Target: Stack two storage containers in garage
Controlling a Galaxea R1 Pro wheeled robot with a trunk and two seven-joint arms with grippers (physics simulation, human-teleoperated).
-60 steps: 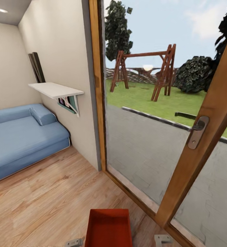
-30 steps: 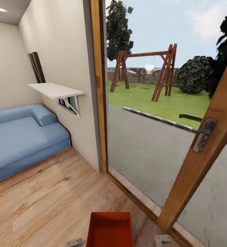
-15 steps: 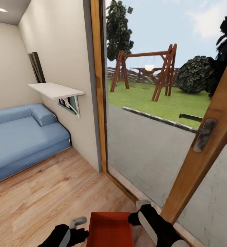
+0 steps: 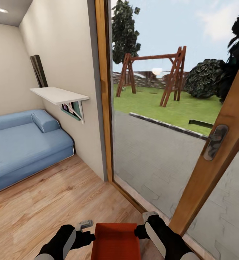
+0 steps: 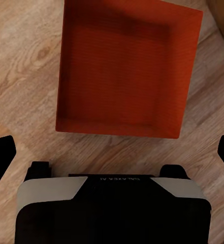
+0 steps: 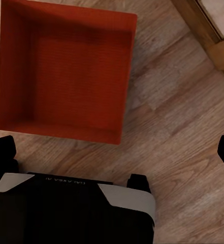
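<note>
Container (image 4: 115, 241), one red-orange bin without lid, is sitting on the light wood-plank floor (image 4: 50, 206) of the living room, directly in front of the robot and close beside the wood-framed glass door (image 4: 213, 159). I am seeing one bin here; where the second one is, I cannot say. The bin looks empty.

The left gripper (image 4: 84, 231) is hanging just beside the bin's left wall, and the right gripper (image 4: 144, 224) just beside its right wall, so the arms are standing on both sides of it. I am judging that they are placed so for squeezing the thin walls from outside, or for hooking over the rims, and lifting the bin with two arms. In the left wrist view the bin (image 5: 127, 68) is lying ahead of the fingers, and the dark fingertips (image 5: 1, 157) are staying far apart at the two edges, so these jaws are spread open and holding nothing. In the right wrist view the bin (image 6: 66, 71) is also ahead, the fingertips (image 6: 2, 152) are wide apart, and these jaws are open too.

Compared with one second ago, both arms are now reaching forward in the head view, where earlier only small grey parts were showing at the bottom edge. Since half a second ago the left gripper is coming nearer to the wall. The bin itself is not moving. The blue sofa (image 4: 21, 144) and the white wall shelf (image 4: 58, 94) are staying as before.
</note>
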